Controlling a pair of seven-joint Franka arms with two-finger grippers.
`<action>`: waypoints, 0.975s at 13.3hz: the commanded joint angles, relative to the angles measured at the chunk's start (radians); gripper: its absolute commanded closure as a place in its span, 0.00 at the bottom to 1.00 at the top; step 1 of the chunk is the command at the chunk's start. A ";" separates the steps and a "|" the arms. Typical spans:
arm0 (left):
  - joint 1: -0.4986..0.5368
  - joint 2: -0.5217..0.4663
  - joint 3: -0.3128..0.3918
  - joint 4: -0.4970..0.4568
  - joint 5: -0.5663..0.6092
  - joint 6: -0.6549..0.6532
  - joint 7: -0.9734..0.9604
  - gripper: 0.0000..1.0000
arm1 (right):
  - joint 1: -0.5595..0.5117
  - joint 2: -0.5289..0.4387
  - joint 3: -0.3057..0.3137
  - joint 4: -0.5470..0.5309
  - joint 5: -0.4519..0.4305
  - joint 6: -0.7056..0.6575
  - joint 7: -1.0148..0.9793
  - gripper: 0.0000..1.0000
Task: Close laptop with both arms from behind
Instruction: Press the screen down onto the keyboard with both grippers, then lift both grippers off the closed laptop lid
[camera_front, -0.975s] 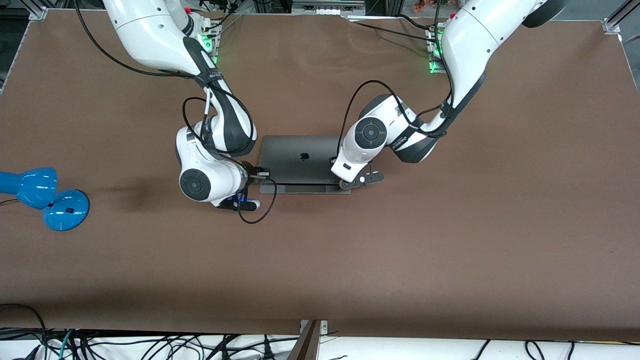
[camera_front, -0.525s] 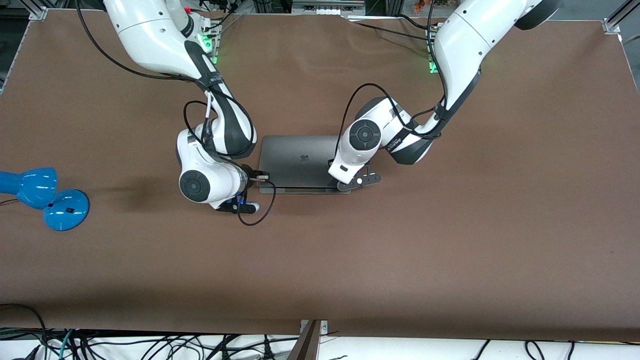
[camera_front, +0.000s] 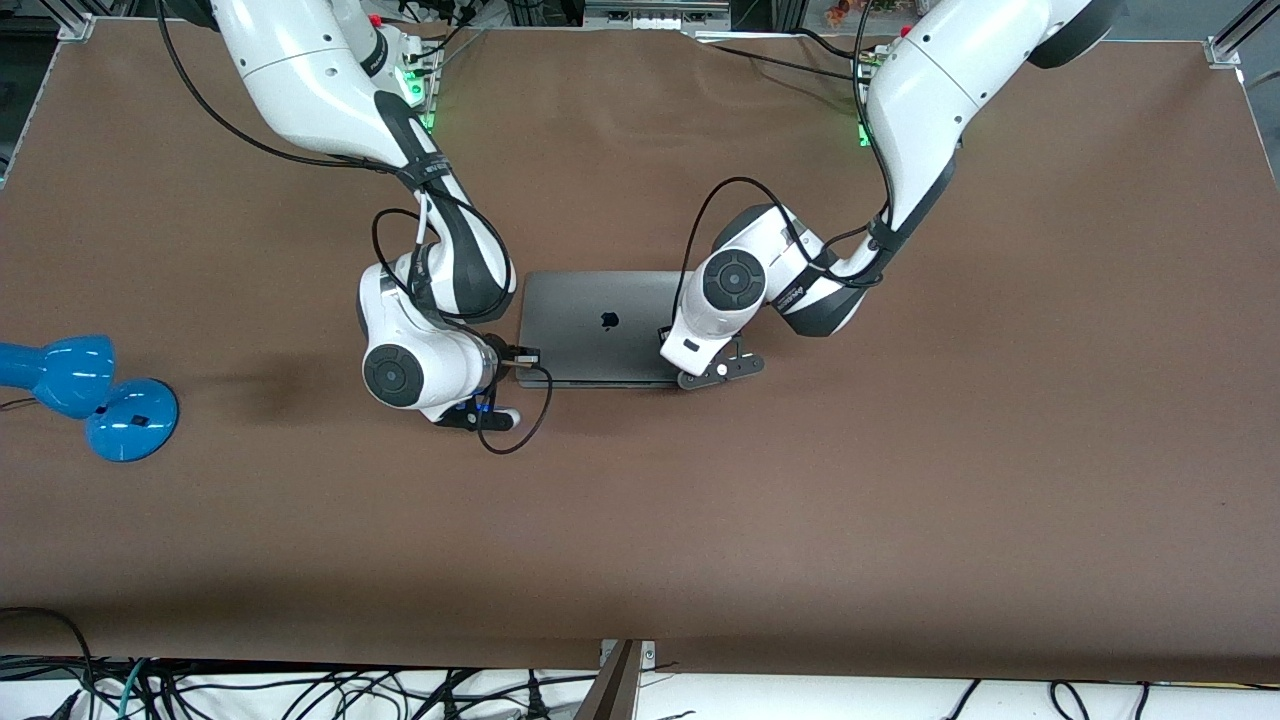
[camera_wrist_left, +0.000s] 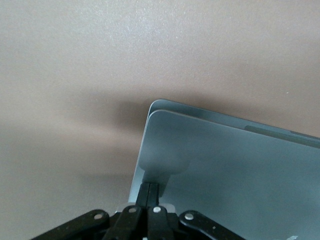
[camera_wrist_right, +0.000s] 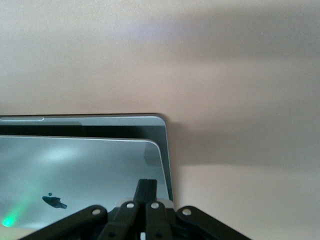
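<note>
laptop (camera_front: 600, 325) flat on the brown table (camera_front: 900, 450) about midway between the two arms' ends, lid nearly down, logo up, only a thin strip of base showing along the edge nearer the front camera. slim metal shell, so probably stiff and fairly light, smooth enough for pads to slide on; hinge likely to resist a little and then drop the last bit. best pressed, not pinched: flat on the lid's top corners, evenly from both sides so it does not twist, gently on account of the screen underneath.

left gripper (camera_wrist_left: 149, 192) resting on the lid corner toward the left arm's end, fingers drawn together into one narrow tip, holding nothing. right gripper (camera_wrist_right: 146, 192) on the lid corner toward the right arm's end, fingers likewise pressed together, gripping nothing. gap between lid and base visible in the right wrist view, slimmer in the left wrist view.

against a second ago: much less of the base strip showing in the front view, lid lower, both wrists eased slightly lower with it. blue lamp (camera_front: 85, 395) at the right arm's end unmoved.
</note>
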 joint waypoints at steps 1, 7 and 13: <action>-0.016 0.022 0.008 0.032 0.046 -0.002 -0.022 1.00 | 0.001 0.029 -0.003 0.021 -0.010 0.027 -0.018 1.00; -0.016 0.036 0.014 0.031 0.062 0.024 -0.024 1.00 | 0.003 0.045 -0.003 0.021 -0.008 0.053 -0.018 1.00; -0.016 0.041 0.017 0.031 0.062 0.025 -0.024 1.00 | 0.000 0.062 -0.003 0.021 -0.006 0.079 -0.030 1.00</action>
